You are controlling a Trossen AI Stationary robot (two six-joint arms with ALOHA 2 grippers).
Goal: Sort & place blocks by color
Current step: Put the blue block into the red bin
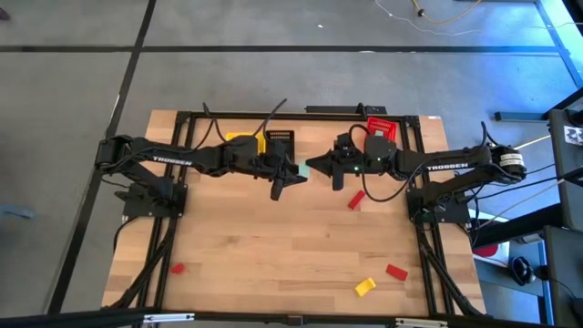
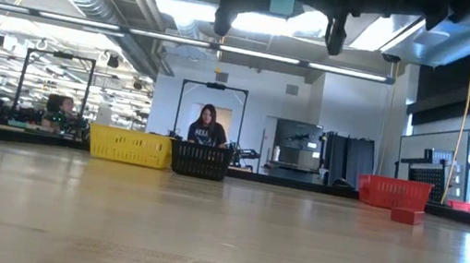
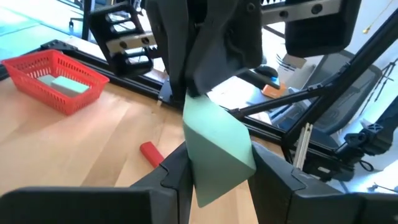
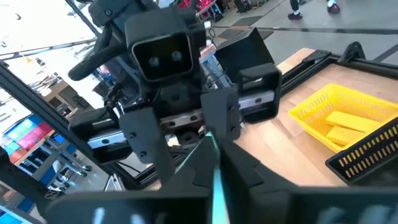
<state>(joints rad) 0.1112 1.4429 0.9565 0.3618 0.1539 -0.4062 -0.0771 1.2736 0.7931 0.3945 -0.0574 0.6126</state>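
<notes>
Met in mid-air above the middle of the table's far half: left gripper and right gripper, tip to tip, with a pale teal-green block between them. Held the block in the left gripper's fingers, clamped from both sides; closed the right gripper's fingers beside its other edge, not gripping it, seen as a thin teal sliver. Looked like a hand-over, judged from both grippers at one piece, probably so the left arm could take it.

Stood along the far edge: a yellow basket holding yellow bars, a black basket just beside it, and a red basket near the far right corner with a teal piece already lying inside.

Lay loose on the table: a red block near the right arm, another red block and a yellow block towards the near right, and a small red block by the near left edge. Nothing between the grippers and the baskets, though the two arms crowded each other closely. Beyond the table, a seated person.
</notes>
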